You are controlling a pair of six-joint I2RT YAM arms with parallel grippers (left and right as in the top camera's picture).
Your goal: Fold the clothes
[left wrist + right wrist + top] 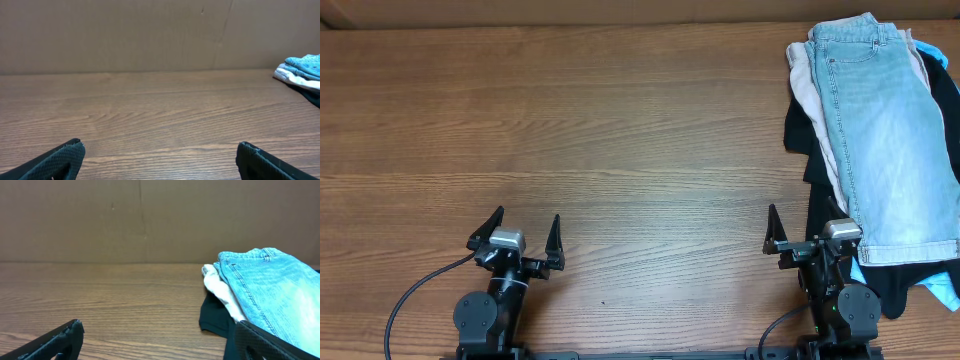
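The clothes lie in a pile at the table's far right. Faded light-blue denim shorts (pixel 880 130) (pixel 265 285) lie flat on top of a beige garment (pixel 805 75) (pixel 220 287), a black one (pixel 798 130) (pixel 215 315) and a bright blue one (pixel 945 290). My right gripper (pixel 803 212) (pixel 159 325) stands open at the near edge, its right finger beside the black cloth at the pile's near left corner, holding nothing. My left gripper (pixel 527 218) (pixel 160 146) stands open over bare wood at the near left. In the left wrist view the pile (pixel 305 67) shows only at the far right.
The wooden table (pixel 620 120) stretches bare from the left gripper to the pile. A brown cardboard wall (pixel 150 35) (pixel 125 220) closes off the far side. The pile reaches past the overhead view's right edge.
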